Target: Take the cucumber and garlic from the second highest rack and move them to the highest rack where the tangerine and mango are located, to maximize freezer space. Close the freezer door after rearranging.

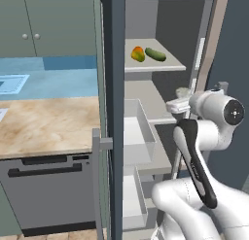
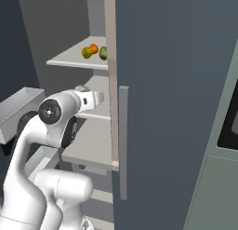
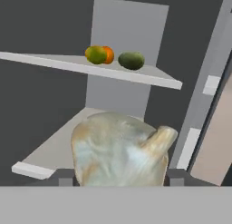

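Gripper (image 3: 118, 184): sitting low in the hand view with its two dark fingertips (image 3: 64, 177) poking up on either side of the garlic (image 3: 120, 148); the jaws are standing wide around the bulb, flanking it closely, though whether they are pressing on it is not clear.
Garlic: filling the lower middle of the hand view as a pale, lumpy, off-white bulb with a glossy mottled skin and a stubby beige stem jutting to the right.
Second highest rack (image 3: 54, 150): lying as a flat, matte light grey plate under and behind the garlic, running toward the lower left of the hand view.
Highest rack (image 3: 149, 75): crossing the upper part of the hand view as a thin, flat grey slab.
Mango (image 3: 96, 55): resting on the highest rack, smooth and oval, shading green to yellow.
Tangerine (image 3: 108, 55): showing as a round orange fruit just behind the mango, touching it.
Cucumber (image 3: 131, 60): lying on the highest rack just right of the mango, a stubby dark green oblong with rounded ends.
Freezer door (image 2: 172, 108): standing open as a tall slate-blue slab across the right base view, with a beige strip on its left edge and a grey bar handle (image 2: 123, 143).
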Robot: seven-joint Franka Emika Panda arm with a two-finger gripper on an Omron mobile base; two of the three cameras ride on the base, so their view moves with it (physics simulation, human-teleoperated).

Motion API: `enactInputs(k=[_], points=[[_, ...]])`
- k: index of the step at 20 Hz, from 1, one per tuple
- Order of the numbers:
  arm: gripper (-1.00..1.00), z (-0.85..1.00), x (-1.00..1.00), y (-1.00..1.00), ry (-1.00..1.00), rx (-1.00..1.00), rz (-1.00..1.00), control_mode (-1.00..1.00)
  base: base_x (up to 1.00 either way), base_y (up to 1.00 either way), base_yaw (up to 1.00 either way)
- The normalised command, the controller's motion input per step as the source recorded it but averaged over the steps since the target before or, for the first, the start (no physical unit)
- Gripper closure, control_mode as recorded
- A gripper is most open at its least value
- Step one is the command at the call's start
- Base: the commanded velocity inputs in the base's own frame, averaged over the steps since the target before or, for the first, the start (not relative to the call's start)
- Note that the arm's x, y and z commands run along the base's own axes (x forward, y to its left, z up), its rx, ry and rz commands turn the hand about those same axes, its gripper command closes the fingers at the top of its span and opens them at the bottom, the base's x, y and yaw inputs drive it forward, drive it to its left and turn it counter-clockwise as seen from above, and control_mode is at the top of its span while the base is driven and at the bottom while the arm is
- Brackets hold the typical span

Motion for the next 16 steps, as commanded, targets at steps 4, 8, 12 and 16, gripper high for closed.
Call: enactInputs(k=[4,8,12,16], points=[[1.0,1.0,0.03,0.0,0.05,0.0,0.0,-1.0,0.0,0.0,0.0],[1.0,0.85,0.31,0.01,0.16,0.0,0.0,-1.0,0.0,0.0,0.0],[1.0,0.25,0.58,0.15,0.21,0.0,0.0,-1.0,0.0,0.0,0.0],[1.0,-0.1,0.73,0.34,0.13,-0.04,0.0,-1.0,0.0,0.0,0.0]])
